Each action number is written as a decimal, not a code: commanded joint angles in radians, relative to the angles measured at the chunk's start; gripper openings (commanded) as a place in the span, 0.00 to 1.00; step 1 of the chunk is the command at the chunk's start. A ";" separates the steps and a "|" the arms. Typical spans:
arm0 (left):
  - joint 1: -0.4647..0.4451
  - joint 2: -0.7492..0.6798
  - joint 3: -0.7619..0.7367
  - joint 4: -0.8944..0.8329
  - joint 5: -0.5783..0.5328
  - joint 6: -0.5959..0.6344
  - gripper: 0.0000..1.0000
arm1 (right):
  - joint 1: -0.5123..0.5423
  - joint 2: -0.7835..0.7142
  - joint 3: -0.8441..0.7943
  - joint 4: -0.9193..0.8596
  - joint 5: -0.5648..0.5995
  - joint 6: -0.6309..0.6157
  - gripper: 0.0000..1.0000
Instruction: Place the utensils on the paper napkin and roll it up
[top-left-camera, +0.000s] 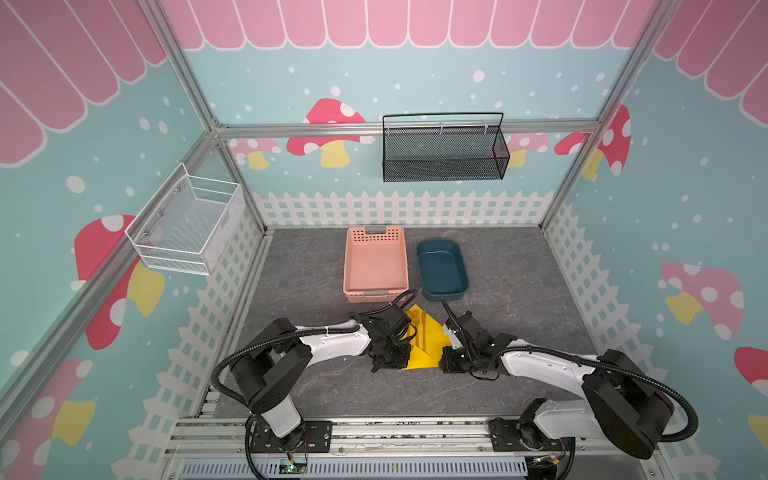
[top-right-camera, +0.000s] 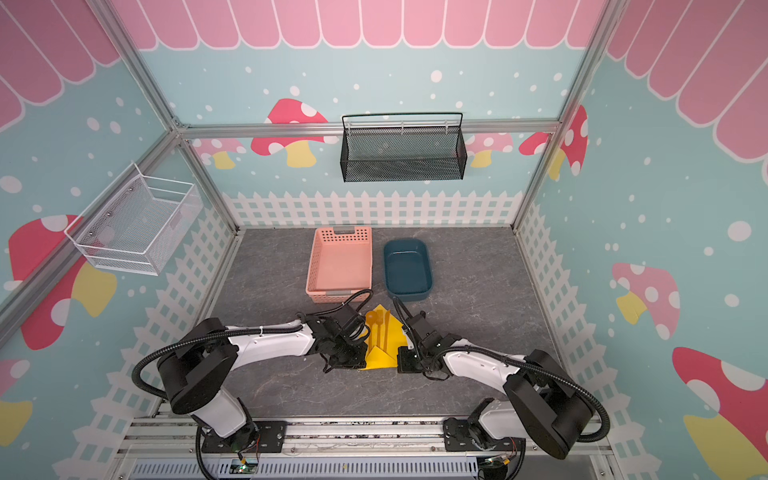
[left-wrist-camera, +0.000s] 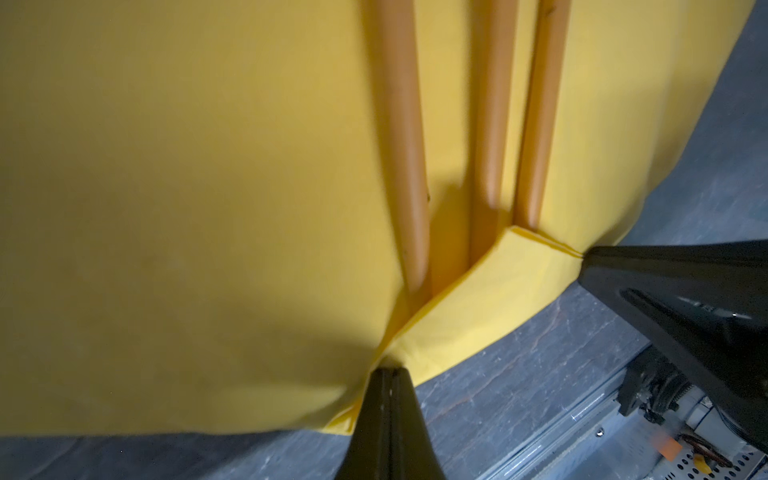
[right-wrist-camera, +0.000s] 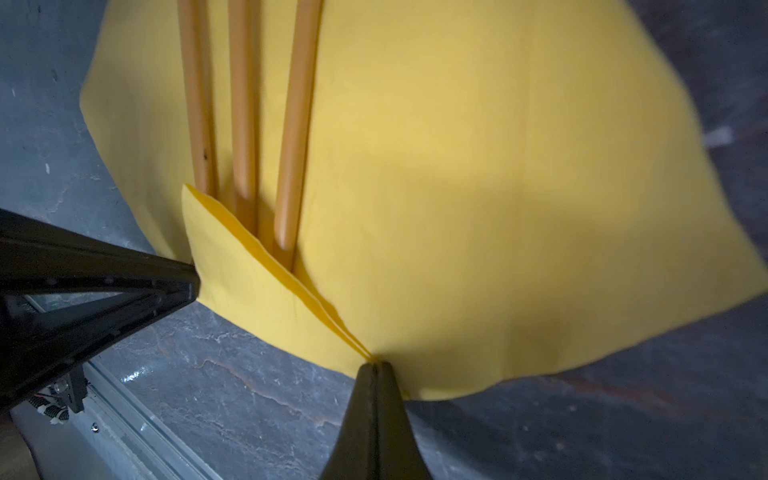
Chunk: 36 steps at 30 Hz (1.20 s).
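Matt yellow paper napkin (left-wrist-camera: 166, 208), smooth faintly shiny plastic utensils (left-wrist-camera: 405, 145), matt grey stone-look tabletop (right-wrist-camera: 249, 395)

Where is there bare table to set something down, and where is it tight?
Bare table left of the pink basket, right of the blue tub, and between napkin and front rail. Crowded: centre, where left gripper and right gripper pinch the napkin under the utensils.

No legible text (in any view)

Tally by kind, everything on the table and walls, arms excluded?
orange utensils: 3
paper napkin: 1
Table bins: 2, pink basket and blue tub
Wall baskets: 2, black mesh basket and white wire basket
Total: 8
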<state>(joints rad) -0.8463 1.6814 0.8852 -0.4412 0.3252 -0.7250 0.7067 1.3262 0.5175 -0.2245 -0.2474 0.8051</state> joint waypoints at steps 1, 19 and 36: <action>-0.004 0.006 -0.005 -0.043 -0.039 0.015 0.00 | -0.003 0.010 -0.021 -0.039 0.013 0.011 0.03; -0.010 -0.014 0.013 -0.103 -0.049 0.038 0.00 | -0.002 0.016 -0.017 -0.042 0.016 0.006 0.03; -0.010 -0.070 0.079 -0.108 -0.134 0.075 0.00 | -0.001 0.015 -0.010 0.016 -0.070 0.039 0.03</action>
<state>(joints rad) -0.8551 1.6543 0.9199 -0.5488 0.2314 -0.6773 0.7067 1.3273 0.5175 -0.2226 -0.2836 0.8165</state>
